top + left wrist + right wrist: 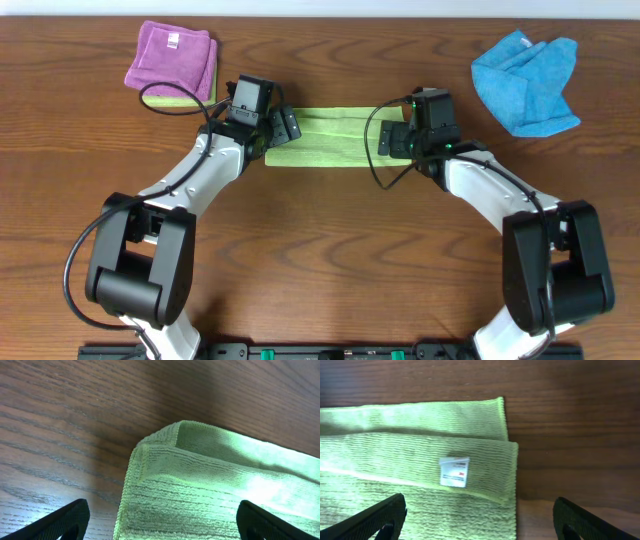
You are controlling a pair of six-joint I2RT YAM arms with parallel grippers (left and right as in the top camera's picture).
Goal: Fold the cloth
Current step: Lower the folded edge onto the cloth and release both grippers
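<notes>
Lying as a long, narrow strip at the middle of the table [330,230], the cloth [330,138] has its long axis running side to side, one short end toward each arm. It is folded lengthwise: the overhead view shows layered bands along the strip.

From the right wrist, an upper layer overlaps a lower one that sticks out behind it. The tag [455,471] sits flat on that upper layer, near the right short end. That end is squared off, with bare wood just beyond it. From the left wrist, the left end shows a rounded corner where one edge turns up into a small raised lip.

The left gripper [278,124] hangs over the left end of the strip. Its jaws are spread wide, and the fingers [65,519] show only at the lower corners of the wrist view, with cloth between them. The right gripper [397,138] hangs over the right end, its jaws likewise wide apart and clasping nothing. Whether either set of fingertips touches the fabric cannot be told.

A purple cloth [172,57] lies folded near the far left corner, on a second green cloth [172,101] that peeks out from beneath it. A blue cloth [527,82] lies crumpled at the far right, well apart from the strip.
</notes>
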